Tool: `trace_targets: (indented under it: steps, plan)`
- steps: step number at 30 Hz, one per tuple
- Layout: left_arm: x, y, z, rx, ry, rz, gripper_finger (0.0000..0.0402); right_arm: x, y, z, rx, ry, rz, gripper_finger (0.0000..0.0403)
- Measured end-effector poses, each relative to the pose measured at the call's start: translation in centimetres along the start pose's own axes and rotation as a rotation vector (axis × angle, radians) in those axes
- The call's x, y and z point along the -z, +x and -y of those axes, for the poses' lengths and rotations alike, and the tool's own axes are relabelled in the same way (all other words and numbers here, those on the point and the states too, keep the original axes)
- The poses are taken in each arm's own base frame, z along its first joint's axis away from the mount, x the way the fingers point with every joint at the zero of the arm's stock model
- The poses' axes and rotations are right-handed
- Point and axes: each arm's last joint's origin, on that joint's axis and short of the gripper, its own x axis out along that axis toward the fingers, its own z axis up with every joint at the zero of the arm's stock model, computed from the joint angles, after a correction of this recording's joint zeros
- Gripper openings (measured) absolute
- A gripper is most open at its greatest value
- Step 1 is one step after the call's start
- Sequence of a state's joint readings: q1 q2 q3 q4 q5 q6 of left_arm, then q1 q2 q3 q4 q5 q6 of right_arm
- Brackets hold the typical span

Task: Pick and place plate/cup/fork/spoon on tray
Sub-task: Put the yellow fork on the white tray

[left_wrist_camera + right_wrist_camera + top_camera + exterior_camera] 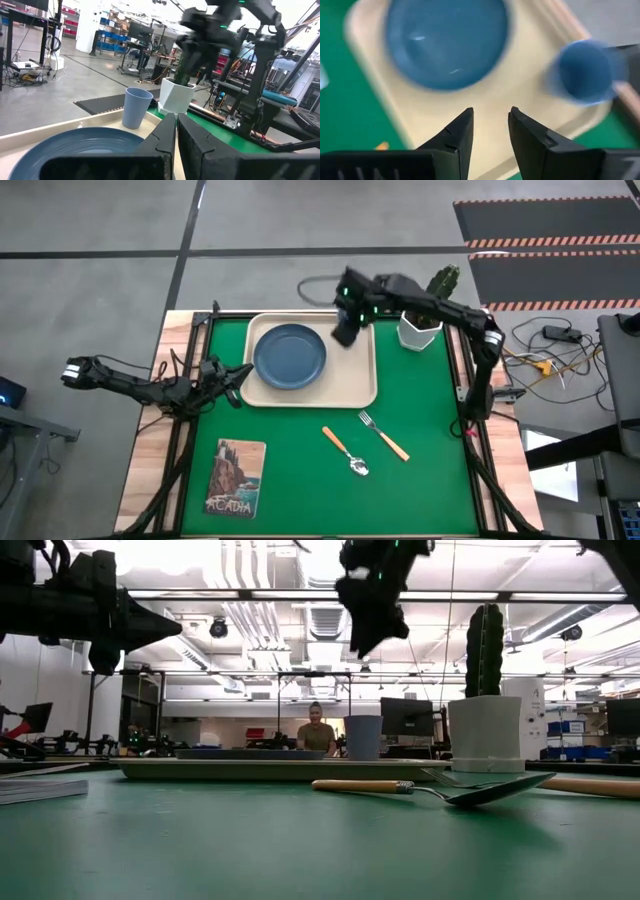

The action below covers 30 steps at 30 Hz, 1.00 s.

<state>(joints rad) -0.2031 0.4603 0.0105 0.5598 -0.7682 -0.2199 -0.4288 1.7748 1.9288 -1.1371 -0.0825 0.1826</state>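
From above, the tray (368, 385) lay on the green mat (300, 470) at its far side, with the dark blue plate (289, 357) resting flat in the tray's left half. The right arm reached in from the table's right edge, elbow bent beside the white cactus pot (418, 330), and its right gripper (346, 330) hung over the tray's far right corner, hiding the cup there. The left arm stretched low from the left edge, its left gripper (236, 373) ending just beside the tray's left rim. The fork (383, 435) and the spoon (346, 452) lay on the mat in front of the tray, near each other, and a booklet (235, 476) lay well to their left.

At table height, the cup (363, 737) stood upright on the tray (270, 769), with the right gripper (372, 600) poised above it, clear of it. The spoon (440, 790) lay in front of the tray.

Past the left wrist, the left gripper's fingers (197, 145) were pressed together, aimed across the plate (75, 147) toward the cup (135, 107).

Past the right wrist, the right gripper's fingers (457, 132) stood apart, holding nothing, above the tray (490, 105), between the plate (447, 42) and the cup (585, 72).
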Motion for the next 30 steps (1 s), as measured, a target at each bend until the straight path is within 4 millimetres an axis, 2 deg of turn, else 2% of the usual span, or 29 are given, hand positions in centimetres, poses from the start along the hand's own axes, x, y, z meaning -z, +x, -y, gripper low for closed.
trace_targets:
  steps: [4,8,14,18,23,30]
  plan:
    - [0.0,0.0,0.0,0.000,0.001,-0.002,0.0000,2.8,0.2,-4.9,-0.057,-0.079,-0.059,0.0104]
    - [0.0,0.0,0.0,0.000,-0.001,-0.002,0.0000,6.1,1.5,-9.0,-0.085,-0.117,-0.154,0.0098]
    - [0.0,0.0,0.0,0.000,-0.003,-0.001,0.0000,11.2,4.0,-13.2,-0.058,-0.089,-0.317,0.0097]
    - [0.0,0.0,0.0,0.000,-0.004,-0.001,0.0000,14.6,5.7,-14.2,-0.009,-0.014,-0.435,0.0104]
    - [0.0,0.0,0.0,0.000,-0.004,-0.001,0.0000,18.5,7.7,-14.1,0.106,0.083,-0.544,0.0113]
    - [0.0,0.0,0.0,0.000,-0.004,-0.001,0.0000,22.0,9.5,-14.1,0.173,0.155,-0.576,0.0118]
